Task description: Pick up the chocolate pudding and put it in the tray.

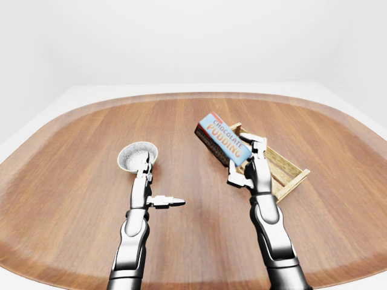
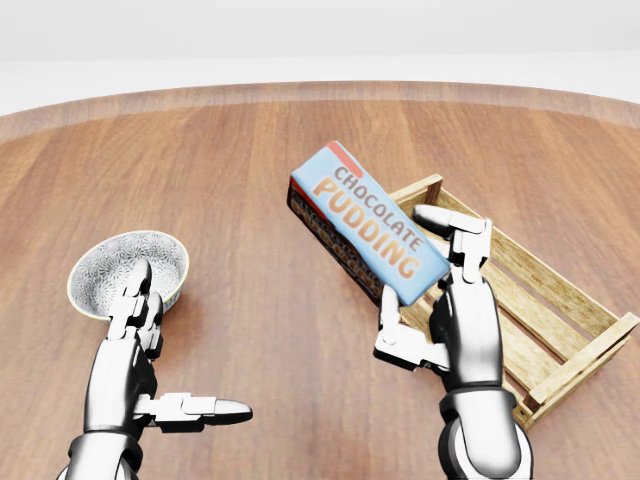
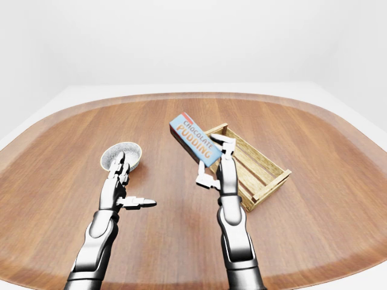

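The chocolate pudding box [image 2: 365,220], light blue with orange lettering, is held tilted in the air by my right hand [image 2: 425,275], whose fingers close round its lower end. It hangs over the far-left corner of the wooden slatted tray [image 2: 555,290], which lies to the right in the head view and holds nothing. My left hand [image 2: 170,350] stays open low on the left, thumb pointing right, its fingertips just below the bowl.
A patterned white bowl [image 2: 105,270] sits on the round wooden table [image 2: 250,180] at the left, just above my left hand. The table's edge curves across the top of the head view.
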`<state>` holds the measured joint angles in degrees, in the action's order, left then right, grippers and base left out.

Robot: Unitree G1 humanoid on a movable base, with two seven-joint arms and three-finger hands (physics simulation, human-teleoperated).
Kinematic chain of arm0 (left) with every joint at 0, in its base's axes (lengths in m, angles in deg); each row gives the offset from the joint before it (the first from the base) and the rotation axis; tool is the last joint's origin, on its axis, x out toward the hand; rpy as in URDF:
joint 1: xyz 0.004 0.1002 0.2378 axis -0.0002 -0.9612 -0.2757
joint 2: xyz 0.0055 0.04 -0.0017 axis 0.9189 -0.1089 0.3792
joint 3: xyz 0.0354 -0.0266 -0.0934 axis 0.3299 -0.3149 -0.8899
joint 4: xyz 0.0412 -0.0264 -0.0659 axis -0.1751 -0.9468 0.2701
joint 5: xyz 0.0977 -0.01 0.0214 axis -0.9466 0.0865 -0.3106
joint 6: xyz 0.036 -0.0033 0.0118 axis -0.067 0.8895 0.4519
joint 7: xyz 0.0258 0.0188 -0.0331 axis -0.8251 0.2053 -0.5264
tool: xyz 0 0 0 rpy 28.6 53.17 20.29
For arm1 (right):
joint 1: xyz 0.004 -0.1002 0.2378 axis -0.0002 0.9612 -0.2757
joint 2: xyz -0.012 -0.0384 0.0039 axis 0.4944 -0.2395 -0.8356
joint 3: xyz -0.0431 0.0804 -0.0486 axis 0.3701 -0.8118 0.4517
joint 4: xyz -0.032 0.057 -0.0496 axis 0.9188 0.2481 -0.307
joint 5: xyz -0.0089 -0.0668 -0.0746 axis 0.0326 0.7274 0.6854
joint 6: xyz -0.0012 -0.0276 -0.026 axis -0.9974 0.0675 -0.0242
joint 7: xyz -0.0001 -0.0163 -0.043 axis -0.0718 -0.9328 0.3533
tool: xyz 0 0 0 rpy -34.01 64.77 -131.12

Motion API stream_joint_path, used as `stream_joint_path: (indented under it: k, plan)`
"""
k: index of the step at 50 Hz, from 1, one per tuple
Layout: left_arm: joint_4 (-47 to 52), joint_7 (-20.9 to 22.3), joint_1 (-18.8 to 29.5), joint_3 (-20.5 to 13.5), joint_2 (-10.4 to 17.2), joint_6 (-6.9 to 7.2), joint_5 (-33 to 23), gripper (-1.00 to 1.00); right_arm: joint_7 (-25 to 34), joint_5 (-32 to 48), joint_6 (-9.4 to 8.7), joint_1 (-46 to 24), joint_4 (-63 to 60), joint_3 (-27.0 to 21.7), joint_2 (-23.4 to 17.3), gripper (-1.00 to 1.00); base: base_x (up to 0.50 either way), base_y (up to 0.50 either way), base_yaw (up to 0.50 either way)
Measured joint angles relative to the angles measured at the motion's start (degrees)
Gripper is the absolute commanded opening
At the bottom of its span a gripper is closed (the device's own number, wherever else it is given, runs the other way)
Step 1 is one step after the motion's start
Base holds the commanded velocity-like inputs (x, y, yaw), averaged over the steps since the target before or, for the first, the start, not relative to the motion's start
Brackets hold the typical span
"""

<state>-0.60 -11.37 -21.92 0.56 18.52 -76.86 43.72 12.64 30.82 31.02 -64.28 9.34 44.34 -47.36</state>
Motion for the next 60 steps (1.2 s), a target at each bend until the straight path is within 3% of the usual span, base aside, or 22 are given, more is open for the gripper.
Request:
stream_joint_path:
  k: [35,60]
  plan:
    - [-0.1,0.01,-0.05,0.08,-0.05,-0.06,-0.02,1.0,-1.23,-4.69,0.0,-9.56,4.45,-9.27,-5.65,-1.0,0.0,0.0,0.0]
    - [-0.16,-0.06,0.16,-0.02,0.0,0.24,0.23,1.0,-5.18,-3.99,0.0,-27.38,26.79,-10.77,-10.35,-1.0,0.0,0.0,0.0]
